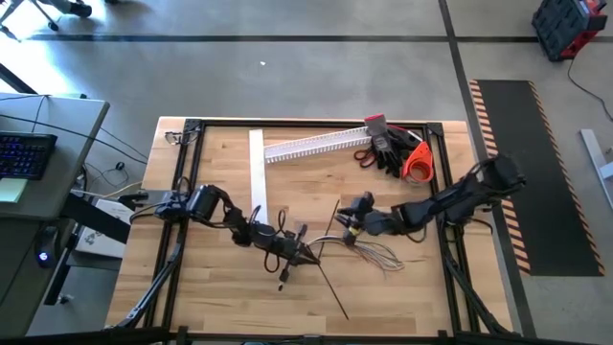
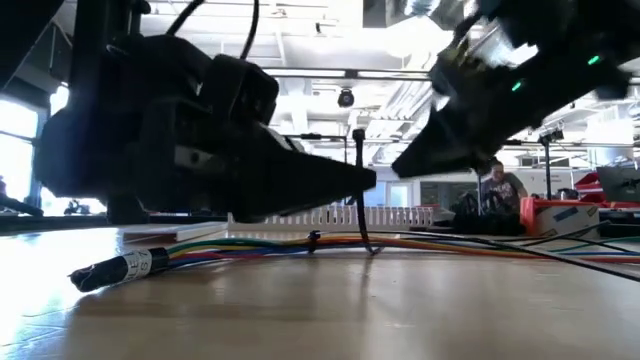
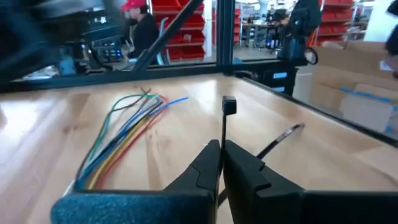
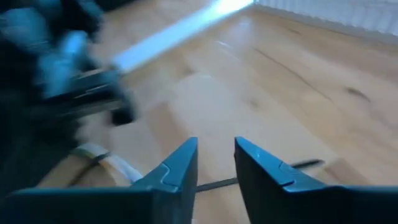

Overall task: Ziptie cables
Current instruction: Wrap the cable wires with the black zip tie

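Cables lie flat on the table, their long axis running from the left gripper across to beneath the right gripper, fanning out beyond it. Your left gripper is pinched on a ziptie that stands upright from its fingertips, head uppermost, not yet looped about the bundle in the low view. Your right gripper is spread, holding nothing, just beyond that ziptie and nearer the free wire ends. A spare ziptie lies beside the left gripper.

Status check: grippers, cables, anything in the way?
Left gripper shut on upright ziptie. Right gripper open above the table. Cables lying flat. Nothing blocking.
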Controlling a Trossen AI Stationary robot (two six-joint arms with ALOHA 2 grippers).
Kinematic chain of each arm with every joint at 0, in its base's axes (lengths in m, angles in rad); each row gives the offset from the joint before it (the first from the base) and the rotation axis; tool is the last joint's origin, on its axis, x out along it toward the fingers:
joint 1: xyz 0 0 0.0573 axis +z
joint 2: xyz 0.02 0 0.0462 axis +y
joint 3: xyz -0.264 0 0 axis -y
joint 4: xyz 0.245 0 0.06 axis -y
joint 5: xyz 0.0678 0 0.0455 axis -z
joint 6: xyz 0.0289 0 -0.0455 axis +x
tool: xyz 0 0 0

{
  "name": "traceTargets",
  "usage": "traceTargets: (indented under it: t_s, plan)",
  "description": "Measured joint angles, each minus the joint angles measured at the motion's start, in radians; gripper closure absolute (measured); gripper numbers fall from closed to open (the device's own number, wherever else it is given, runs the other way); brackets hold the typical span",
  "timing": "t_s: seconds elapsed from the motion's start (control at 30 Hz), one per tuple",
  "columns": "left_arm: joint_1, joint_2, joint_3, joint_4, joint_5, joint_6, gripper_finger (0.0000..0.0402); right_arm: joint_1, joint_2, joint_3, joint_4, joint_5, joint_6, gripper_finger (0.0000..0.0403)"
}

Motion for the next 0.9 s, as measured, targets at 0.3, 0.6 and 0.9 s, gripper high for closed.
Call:
traceTargets:
  t_s: [0.3, 0.6, 0.9]
  plan:
    - [0.0, 0.009, 0.016, 0.001, 0.026, -0.005, 0.0402, -0.279, 0.074, -0.008, -0.015, -0.22, 0.052, 0.0195]
    - [0.0, 0.009, 0.016, 0.001, 0.024, -0.006, 0.0402, -0.31, 0.153, -0.007, -0.021, -0.319, 0.056, 0.0181]
    - [0.0, 0.009, 0.016, 0.0, 0.023, -0.008, 0.0402, -0.253, 0.142, -0.005, -0.109, -0.301, 0.087, 0.0187]
